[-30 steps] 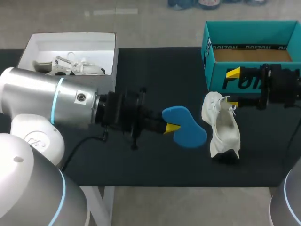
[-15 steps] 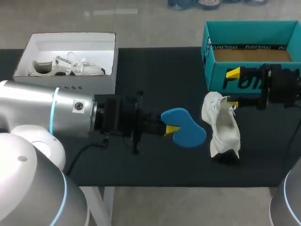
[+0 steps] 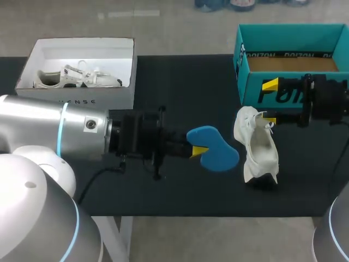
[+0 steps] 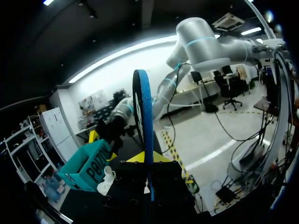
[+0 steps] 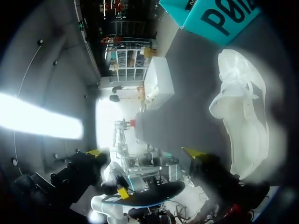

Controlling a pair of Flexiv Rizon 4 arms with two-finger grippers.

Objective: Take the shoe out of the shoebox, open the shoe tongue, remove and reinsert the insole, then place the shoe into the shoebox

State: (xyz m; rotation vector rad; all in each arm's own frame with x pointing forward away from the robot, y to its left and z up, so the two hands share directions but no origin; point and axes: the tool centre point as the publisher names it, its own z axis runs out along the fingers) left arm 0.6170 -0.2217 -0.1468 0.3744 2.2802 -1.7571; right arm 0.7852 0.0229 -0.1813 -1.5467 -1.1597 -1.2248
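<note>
Left end effector (image 3: pixel 197 148) is clenched on the blue insole (image 3: pixel 214 148). It pinches one long edge near the middle and holds it over the open middle of the tabletop (image 3: pixel 180 82). Left wrist view shows the insole edge-on, standing up out of the grip.

Right end effector (image 3: pixel 269 101) is released, fingers spread wide. The lower one is clear of the white shoe (image 3: pixel 257 148); I can't tell how high it is. The shoe sits on the tabletop just in front of the teal shoebox (image 3: pixel 240 52), opening turned up, between the insole and my right arm.

Handling, my read:
- Insole: thin foam, light and floppy, so the ends will likely bend when pushed in.
- Shoe: light with a soft upper, so it probably slides unless braced at the heel collar.

Room:
- Open tabletop between the arms.
- The shoebox wall crowds the right arm.
- The tabletop's near edge is not far from the shoe's near end.
- The white box (image 3: pixel 98 101) with a second shoe (image 3: pixel 82 77) is well apart on the left.
</note>
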